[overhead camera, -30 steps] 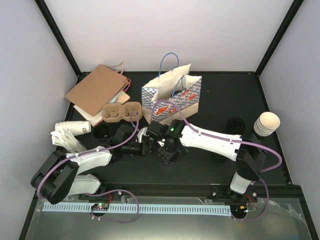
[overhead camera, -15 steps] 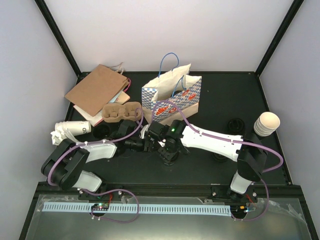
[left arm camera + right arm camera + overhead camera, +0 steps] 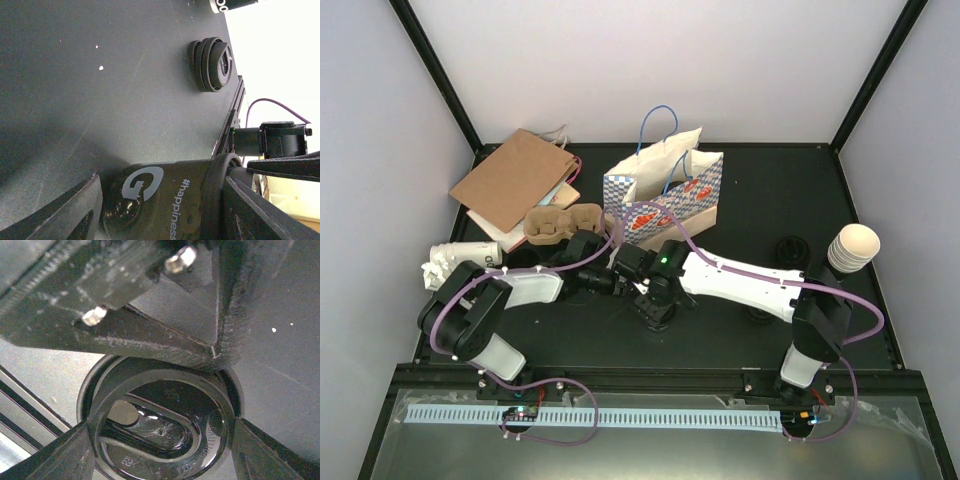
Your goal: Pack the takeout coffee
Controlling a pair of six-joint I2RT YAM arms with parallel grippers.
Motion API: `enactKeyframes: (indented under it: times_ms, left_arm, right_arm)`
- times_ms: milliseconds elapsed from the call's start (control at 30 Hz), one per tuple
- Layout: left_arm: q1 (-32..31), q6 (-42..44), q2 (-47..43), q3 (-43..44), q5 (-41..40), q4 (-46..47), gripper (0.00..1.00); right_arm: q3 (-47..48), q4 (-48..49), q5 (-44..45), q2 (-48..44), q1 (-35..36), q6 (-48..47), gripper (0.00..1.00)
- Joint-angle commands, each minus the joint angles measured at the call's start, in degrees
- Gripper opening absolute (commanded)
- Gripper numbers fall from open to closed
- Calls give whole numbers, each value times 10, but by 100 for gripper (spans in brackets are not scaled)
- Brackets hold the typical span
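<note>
"#happiness" on the cup point(image 3: 170, 195)

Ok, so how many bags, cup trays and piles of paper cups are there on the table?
Bags: 2, a brown paper bag lying flat and a checked bag standing; more may hide under the brown one.
Cup trays: 1, the cardboard cup tray.
Piles of paper cups: 2, a tipped-over pile on the left, an upright pile on the right.
Total: 5
</note>
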Motion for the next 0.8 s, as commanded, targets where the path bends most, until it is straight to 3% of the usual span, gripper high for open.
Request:
enactKeyframes:
  times_ms: [0, 767]
  left_arm:
    - [-13, 51, 24, -3, 1, -74, 66]
    - [-12, 40, 118, -64, -54, -64, 56]
  right_arm:
    - [-35, 26, -64, 61, 14, -1, 67]
    - [-78, 49, -120, 70, 3, 8, 68]
